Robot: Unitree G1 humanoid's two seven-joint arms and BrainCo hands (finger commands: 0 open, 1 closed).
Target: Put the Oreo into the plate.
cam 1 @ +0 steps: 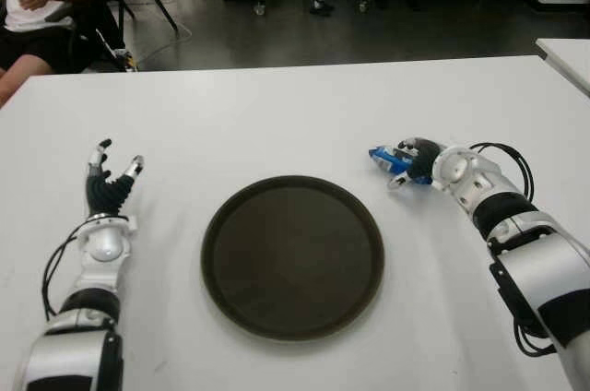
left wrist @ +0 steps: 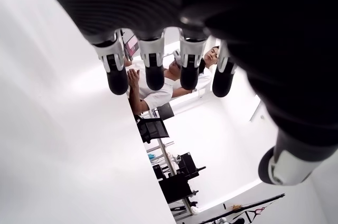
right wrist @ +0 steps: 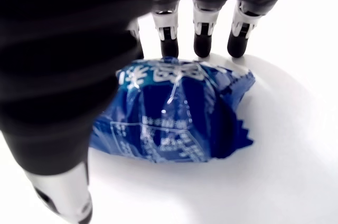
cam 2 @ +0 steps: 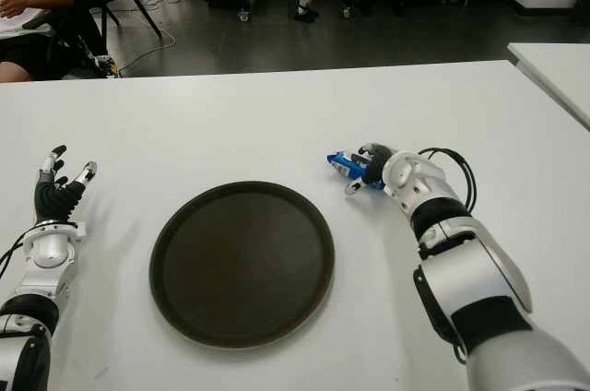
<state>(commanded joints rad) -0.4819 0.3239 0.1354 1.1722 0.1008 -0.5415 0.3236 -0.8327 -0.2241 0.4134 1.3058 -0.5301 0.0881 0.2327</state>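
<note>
**Right robot hand open over the Oreo packet beside the plate**

The blue crinkled-foil Oreo packet (right wrist: 174,115) lies on the white worktop (cam 1: 277,114), just off the far right edge of the round dark-brown plate (cam 1: 292,257), outside its rim. The right robot hand (cam 1: 415,162) covers it, fingers (right wrist: 203,36) open over the far side and thumb on the near side, not yet grasping the packet. The left robot hand (cam 1: 109,183) shows left of the plate, fingers spread, holding nothing. Beyond the worktop, a dark floor, chairs and a seated person (cam 1: 37,4).
</note>
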